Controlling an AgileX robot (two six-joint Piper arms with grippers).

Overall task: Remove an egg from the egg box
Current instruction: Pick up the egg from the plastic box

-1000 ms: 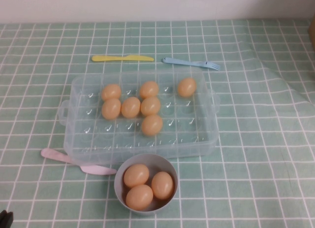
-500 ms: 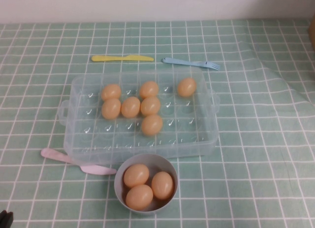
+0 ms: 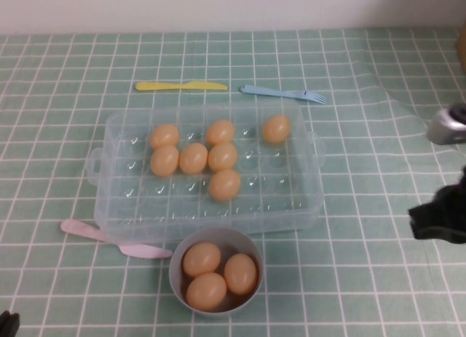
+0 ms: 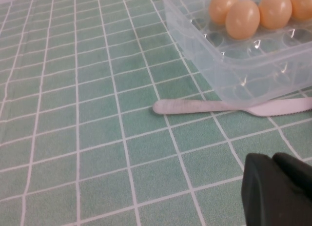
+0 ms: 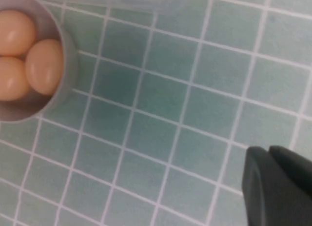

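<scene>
The clear plastic egg box (image 3: 287, 199) sits mid-table with several tan-orange eggs in its cells, such as the egg (image 3: 225, 185) nearest the front. Its corner and some eggs (image 4: 242, 18) show in the left wrist view (image 4: 243, 74). My right gripper (image 3: 437, 222) hangs over the cloth to the right of the box, fingers shut and empty; the right wrist view shows it (image 5: 267, 152) above bare cloth. My left gripper (image 3: 7, 324) sits at the near-left table corner, shut and empty; its fingers also show in the left wrist view (image 4: 269, 160).
A grey-blue bowl (image 3: 250, 246) with three eggs stands in front of the box, also in the right wrist view (image 5: 66, 65). A pink knife (image 3: 109, 239) lies by the box's front-left corner. A yellow knife (image 3: 180, 86) and a blue fork (image 3: 284, 94) lie behind it.
My right arm has come into the high view from the right edge. The eggs, box, bowl and left gripper have not moved.
</scene>
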